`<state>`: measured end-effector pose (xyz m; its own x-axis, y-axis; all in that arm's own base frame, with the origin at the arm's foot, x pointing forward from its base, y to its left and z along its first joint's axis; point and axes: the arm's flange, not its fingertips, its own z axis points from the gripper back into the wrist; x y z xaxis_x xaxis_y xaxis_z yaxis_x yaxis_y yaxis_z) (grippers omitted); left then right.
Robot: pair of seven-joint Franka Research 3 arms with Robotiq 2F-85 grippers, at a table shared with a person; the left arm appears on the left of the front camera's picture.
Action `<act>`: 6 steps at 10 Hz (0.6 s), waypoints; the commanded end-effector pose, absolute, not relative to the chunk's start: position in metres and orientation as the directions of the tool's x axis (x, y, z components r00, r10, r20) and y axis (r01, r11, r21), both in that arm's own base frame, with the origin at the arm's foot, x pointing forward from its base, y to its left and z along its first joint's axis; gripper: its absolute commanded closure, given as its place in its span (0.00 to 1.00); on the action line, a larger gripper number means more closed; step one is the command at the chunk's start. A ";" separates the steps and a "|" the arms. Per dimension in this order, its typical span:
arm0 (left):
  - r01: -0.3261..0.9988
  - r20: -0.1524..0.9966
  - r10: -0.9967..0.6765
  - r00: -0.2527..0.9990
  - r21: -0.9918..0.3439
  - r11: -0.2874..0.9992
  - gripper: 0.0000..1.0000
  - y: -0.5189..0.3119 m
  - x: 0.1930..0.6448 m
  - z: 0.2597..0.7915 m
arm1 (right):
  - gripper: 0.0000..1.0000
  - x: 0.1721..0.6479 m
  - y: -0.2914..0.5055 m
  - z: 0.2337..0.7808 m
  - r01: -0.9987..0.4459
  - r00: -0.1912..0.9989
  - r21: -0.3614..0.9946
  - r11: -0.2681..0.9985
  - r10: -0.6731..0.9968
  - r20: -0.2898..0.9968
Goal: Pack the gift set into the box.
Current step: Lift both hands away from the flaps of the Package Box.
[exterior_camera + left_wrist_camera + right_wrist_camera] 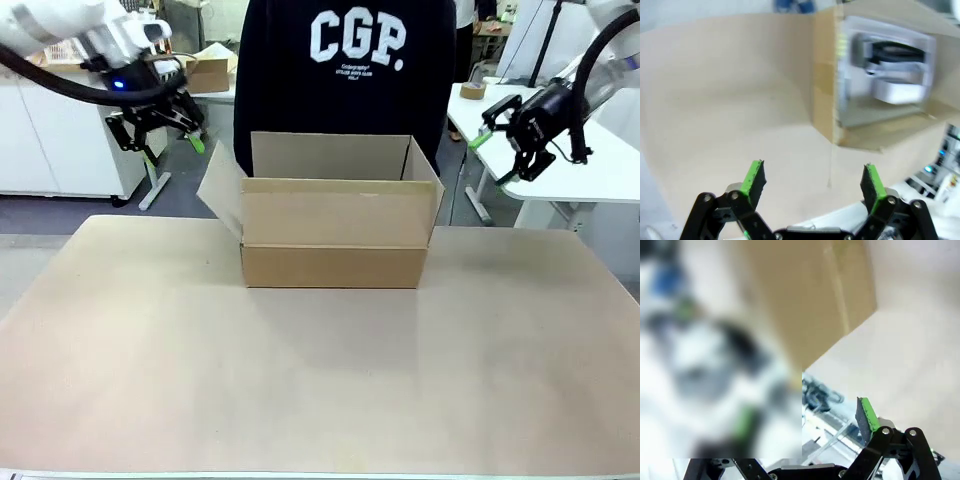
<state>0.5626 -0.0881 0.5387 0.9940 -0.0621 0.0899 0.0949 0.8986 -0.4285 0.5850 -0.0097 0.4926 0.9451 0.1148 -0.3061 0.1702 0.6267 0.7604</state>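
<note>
As viewed from the left wrist, note the flat grey case with a black curved band along its top, the gift set (887, 65), lying inside the plain brown corrugated cardboard box (335, 265) and nearly spanning its opening. Judge as stiff, fairly light and smooth-faced, hence probably slippery. Take hold by the black band, or pinch across a thin edge, allowing for scant room beside the walls. Read as a pale grey shell with a lighter inset under the dark band; finer detail too blurred to tell. Find the box at the middle of the worktop (320, 380), toward its far edge, flaps open. Treat the flaps as bendable. See left tool (812, 177) spread wide and empty, raised off the far left corner; right tool (495, 158) likewise spread and empty, off the far right corner.
</note>
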 end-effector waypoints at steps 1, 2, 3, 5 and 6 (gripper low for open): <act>0.185 0.059 -0.202 0.978 -0.699 0.691 0.00 -0.037 0.525 0.542 | 0.00 0.556 -0.049 0.500 0.151 0.921 0.896 0.418 0.269 -0.281; 0.211 0.079 -0.264 0.961 -0.827 0.521 0.00 -0.010 0.513 0.543 | 0.00 0.540 -0.072 0.508 0.159 0.910 0.942 0.297 0.325 -0.256; 0.209 0.107 -0.257 0.960 -0.889 0.408 0.00 0.008 0.506 0.539 | 0.00 0.524 -0.091 0.511 0.133 0.907 0.969 0.207 0.368 -0.203; 0.190 0.146 -0.164 0.976 -0.935 0.299 0.00 0.049 0.498 0.533 | 0.00 0.489 -0.129 0.512 0.047 0.942 0.991 0.122 0.324 -0.085; 0.163 0.143 -0.092 0.985 -0.949 0.270 0.00 0.068 0.497 0.527 | 0.00 0.479 -0.141 0.509 0.033 0.964 0.993 0.109 0.260 -0.060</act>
<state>0.4905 0.0635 0.5326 0.9754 -0.1559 0.1559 0.1975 0.3037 -0.9321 0.4916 -0.1305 0.5037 0.9402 0.3215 -0.1125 0.0706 0.1391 0.9878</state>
